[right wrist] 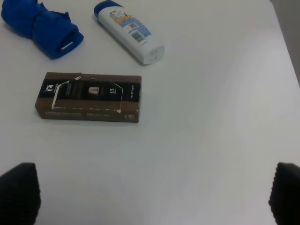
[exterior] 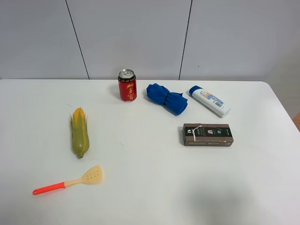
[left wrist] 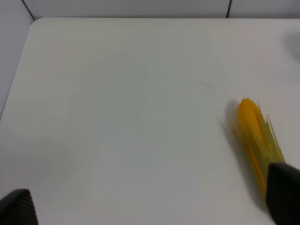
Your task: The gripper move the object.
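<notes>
Left gripper (left wrist: 150, 206): only two black fingertips (left wrist: 18, 208) show, at the lower left and lower right corners of its wrist view, spread wide. Right gripper (right wrist: 154, 197): fingertips (right wrist: 21, 190) likewise at both lower corners, set wide apart. Neither arm appears in the high view.

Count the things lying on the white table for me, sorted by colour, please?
Yellow: 2, the corn cob and the toy spatula with its red handle
Red: 1, the drink can
Blue: 1, the bunched cloth
White: 1, the bottle
Brown: 1, the box
Total: 6
</notes>
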{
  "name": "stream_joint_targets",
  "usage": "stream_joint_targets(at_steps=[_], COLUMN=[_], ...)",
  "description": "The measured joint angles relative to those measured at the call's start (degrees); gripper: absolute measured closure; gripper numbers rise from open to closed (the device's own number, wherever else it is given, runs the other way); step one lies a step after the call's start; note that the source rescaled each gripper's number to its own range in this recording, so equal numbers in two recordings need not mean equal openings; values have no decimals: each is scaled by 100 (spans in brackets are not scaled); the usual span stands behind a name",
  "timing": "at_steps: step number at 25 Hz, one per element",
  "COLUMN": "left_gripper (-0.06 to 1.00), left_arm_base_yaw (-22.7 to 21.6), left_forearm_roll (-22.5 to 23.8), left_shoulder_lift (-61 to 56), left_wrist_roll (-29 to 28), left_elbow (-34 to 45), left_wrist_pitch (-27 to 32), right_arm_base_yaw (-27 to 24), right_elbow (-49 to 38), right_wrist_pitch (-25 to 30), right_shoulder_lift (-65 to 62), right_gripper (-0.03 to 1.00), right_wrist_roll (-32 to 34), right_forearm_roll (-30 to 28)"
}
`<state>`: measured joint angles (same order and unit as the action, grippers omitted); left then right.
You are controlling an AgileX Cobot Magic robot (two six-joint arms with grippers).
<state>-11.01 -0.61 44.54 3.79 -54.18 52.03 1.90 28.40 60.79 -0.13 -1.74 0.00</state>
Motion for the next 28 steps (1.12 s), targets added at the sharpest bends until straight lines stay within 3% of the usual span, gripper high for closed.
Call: stream_joint_targets(at_steps=[5,8,16,22,28], left_gripper=[-5,-5,-5,-5,-5], left_arm_base_yaw=[0,-6,-18,-18,-18], left_forearm_roll=[0,21,61,-107,-110], left_shoulder_lift=[-1060,-1716,-3253,-3943,-4446], left_wrist_roll=[5,5,19,19,19], left_elbow=[-89,-89,109,1265,2130], left_wrist_pitch=[1441,1708,1366,815,738], right_arm_base_yaw=[0,0,0,0,0], right_elbow=[0,0,0,0,0], right_wrist_pitch=[0,0,0,0,0], right_shoulder_lift=[0,0,0,0,0], right_gripper=[-3,-3,-3,-3,-3], right_wrist_roll=[0,0,0,0,0], right_forearm_roll=[0,0,0,0,0])
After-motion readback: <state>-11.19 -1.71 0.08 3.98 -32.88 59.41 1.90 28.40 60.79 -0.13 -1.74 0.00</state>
